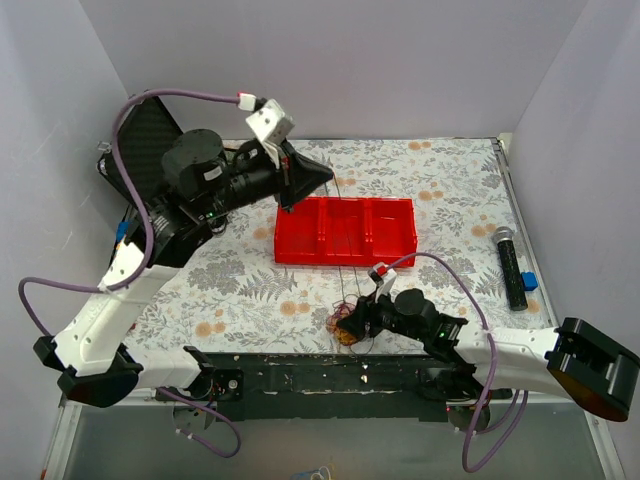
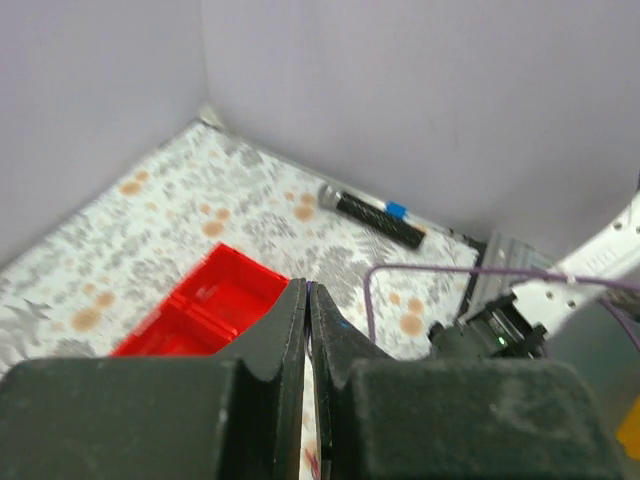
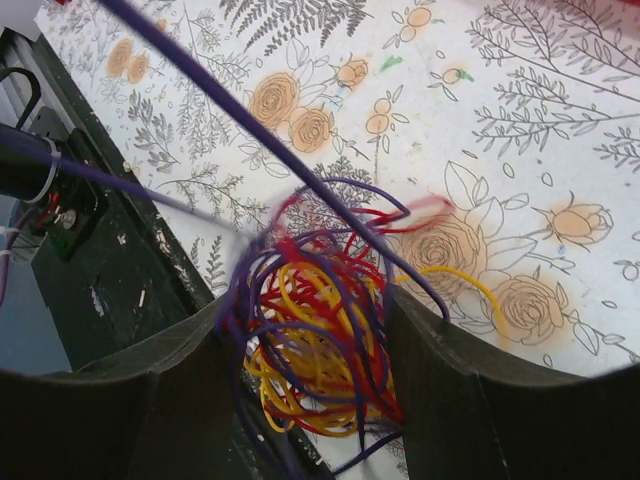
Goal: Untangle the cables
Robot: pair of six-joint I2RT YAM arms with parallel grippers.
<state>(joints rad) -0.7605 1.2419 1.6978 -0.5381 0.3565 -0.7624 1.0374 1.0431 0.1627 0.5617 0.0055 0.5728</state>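
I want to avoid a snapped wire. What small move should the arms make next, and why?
Probably lower the left gripper a little. It is shut on one thin purple wire strand, stretched from the yellow, red and purple wire bunch held by the right gripper.

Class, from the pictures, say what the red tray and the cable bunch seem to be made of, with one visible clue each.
Red tray: probably moulded plastic, glossy, uniform colour. Cables: seemingly thin plastic-coated wire, smooth, holding springy loops.
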